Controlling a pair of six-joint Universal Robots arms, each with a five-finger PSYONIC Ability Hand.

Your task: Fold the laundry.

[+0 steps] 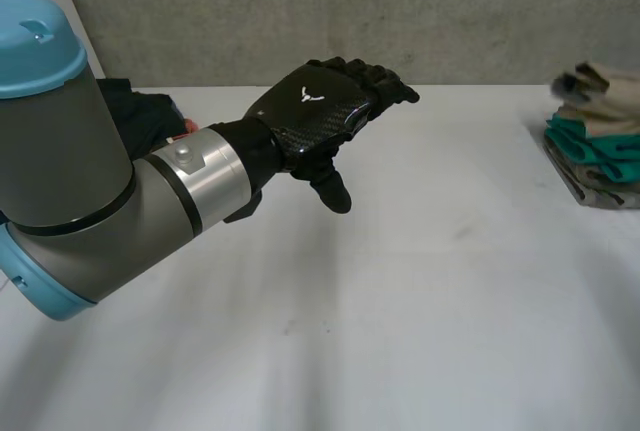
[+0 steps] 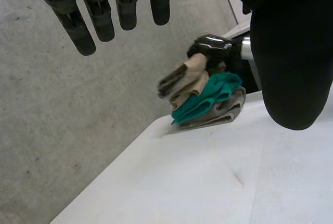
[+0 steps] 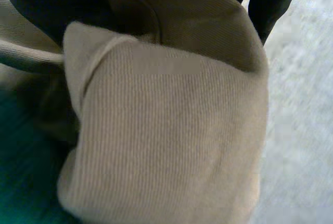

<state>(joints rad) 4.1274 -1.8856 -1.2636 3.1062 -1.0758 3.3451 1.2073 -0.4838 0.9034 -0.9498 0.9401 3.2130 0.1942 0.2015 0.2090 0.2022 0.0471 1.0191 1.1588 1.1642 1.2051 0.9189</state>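
Hovering glossy black left hand (image 1: 312, 111), fingers straight; right hand (image 2: 214, 46) pinching ribbed beige cloth (image 3: 171, 130) atop folded pile (image 1: 595, 151).

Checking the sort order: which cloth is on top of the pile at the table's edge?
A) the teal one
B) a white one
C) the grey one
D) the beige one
D: the beige cloth lies uppermost, over the teal cloth, with the grey cloth at the bottom.
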